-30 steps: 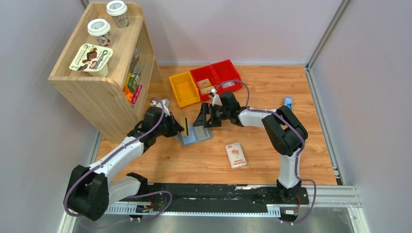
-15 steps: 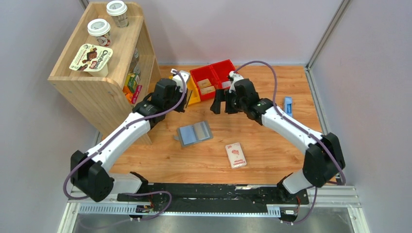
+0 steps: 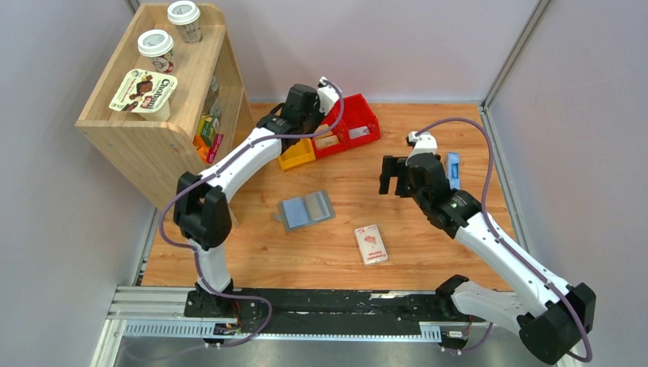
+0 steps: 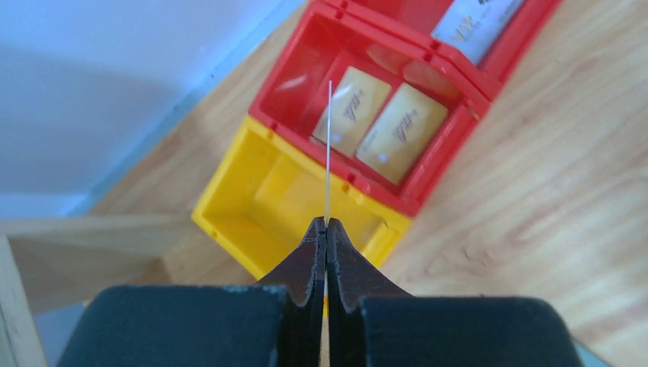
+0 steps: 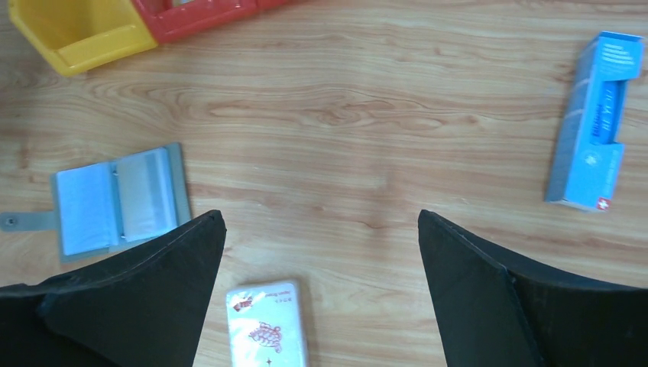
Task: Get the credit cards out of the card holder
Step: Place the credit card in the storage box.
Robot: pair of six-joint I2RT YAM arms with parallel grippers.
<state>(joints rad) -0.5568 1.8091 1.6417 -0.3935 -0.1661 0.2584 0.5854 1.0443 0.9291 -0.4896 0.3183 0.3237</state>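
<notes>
Wood tabletop fills your cell, with grey walls around it. Nearest you, a white-and-pink packet lies flat, at about 5 o'clock from the wallet. The wallet sits open and flat mid-table, well apart from both arms. Its two pale pockets look flat in the right wrist view, but you cannot tell whether a card is left inside.

At 3 o'clock from the wallet, your right gripper hangs over bare wood with its fingers spread wide, holding nothing. A blue box lies just beyond it at 3 o'clock.

Farther out, at 12 o'clock from the wallet, a yellow bin and a red bin stand touching, with a second red bin to the right of the first. Your left gripper hovers above them, fingers pinched tight on one card that shows edge-on as a thin upright line. Two tan cards lie side by side in the left red bin, and a whitish one shows in the right one.

You appear to be at the drop-off of a pulled card. Its top edge seems to sit over the red compartment while your fingertips are above the yellow one. So the next move likely calls for a small shift toward 3 o'clock, then opening the fingers low enough that the card falls flat. After that, check the wallet's pockets closely.
</notes>
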